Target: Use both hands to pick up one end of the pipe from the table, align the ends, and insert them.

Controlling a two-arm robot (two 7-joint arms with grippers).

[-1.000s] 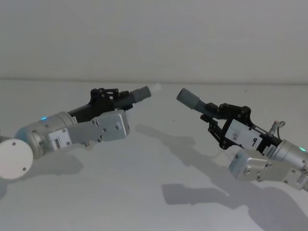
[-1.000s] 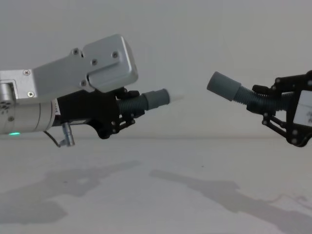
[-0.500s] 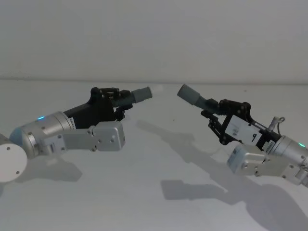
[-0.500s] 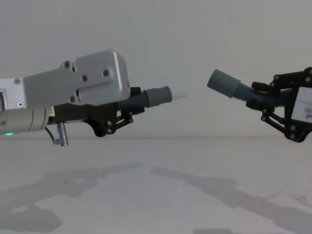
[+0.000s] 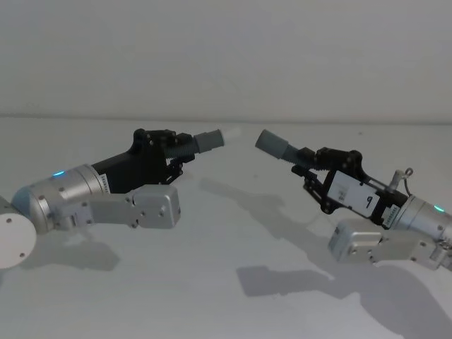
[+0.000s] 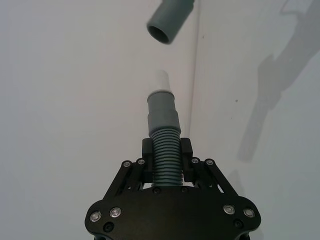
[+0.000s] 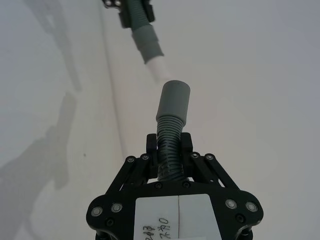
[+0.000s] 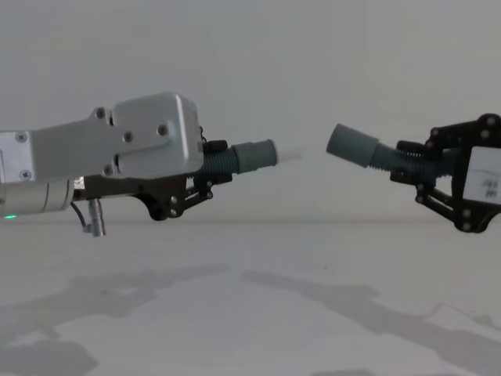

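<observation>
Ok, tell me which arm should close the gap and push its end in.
Probably right. The left gripper holds its hose piece nearly level, white tip leading; the right gripper's socket cuff sits tilted and needs levelling.

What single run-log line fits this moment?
phase: aligning | left gripper: holds white-tipped hose | right gripper: holds socket hose | ends apart, not inserted

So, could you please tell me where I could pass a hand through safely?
The table lies bare under both raised arms. It is tight between the white tip and the socket cuff, held by the left gripper and right gripper.
</observation>
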